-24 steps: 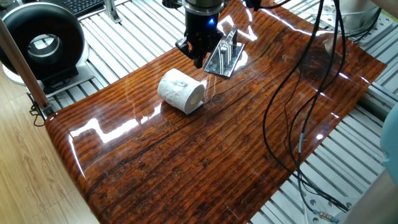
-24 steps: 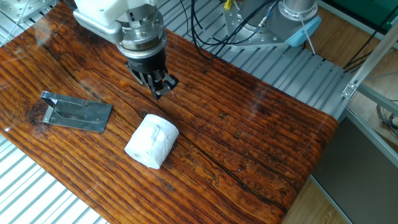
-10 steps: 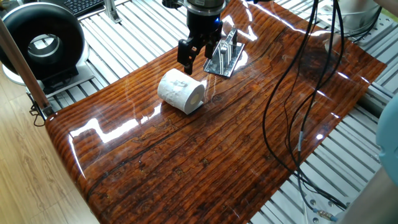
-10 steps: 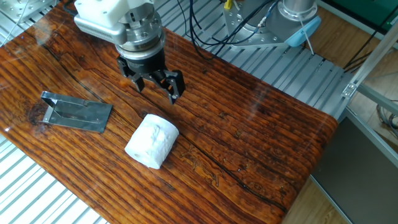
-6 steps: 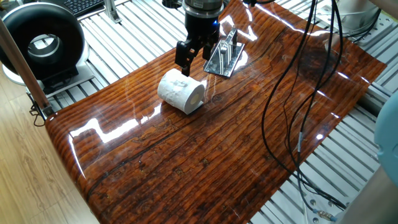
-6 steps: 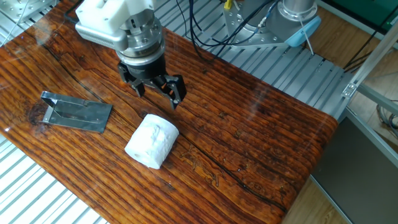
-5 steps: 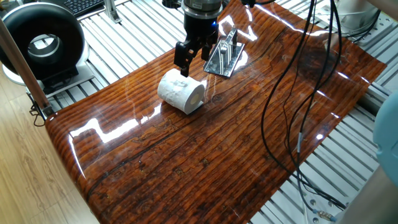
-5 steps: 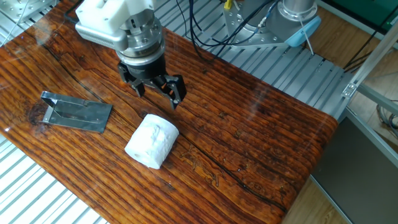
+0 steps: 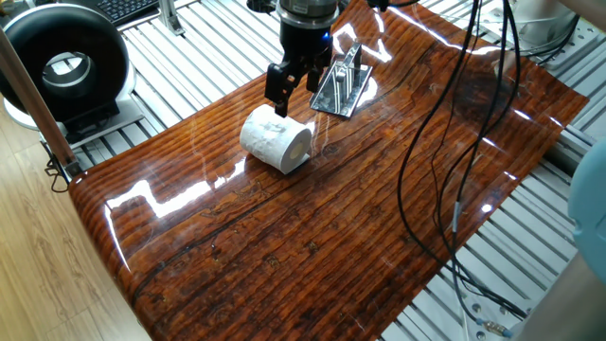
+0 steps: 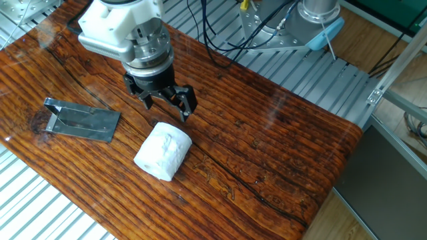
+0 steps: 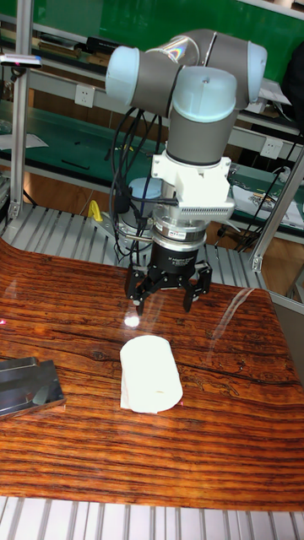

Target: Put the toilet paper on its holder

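White tissue, one roll: the toilet paper [image 10: 163,152] lies on its side on the glossy brown wooden table [image 10: 280,147], directly below and a little ahead of my gripper [image 10: 168,101], near it but not touching. On my tall fixed view the roll reads as a soft oblong block with a flattened edge of sheet along its lower side, sitting just beyond and below the fingertips. Gripper, black, two-finger: jaws spread wide, nothing between them, both fingers [image 11: 135,287] hanging above the wood with clear air under them. It is mounted on a grey wrist with a white housing, and the grey and pale blue arm [image 11: 190,63] rises behind. Silver metal, one item: the holder [image 10: 83,120] rests flat on the table off to the side of the gripper, well apart from the roll, its shiny plate reflecting the room; on one fixed view it sits just behind the gripper, partly hidden by it. I can make out its upright part from that view. Black cables [image 9: 454,142] trail over the far half of the table. Black ring-shaped device [image 9: 59,64], one, stands off the table on the slatted metal bench, well away from the gripper.
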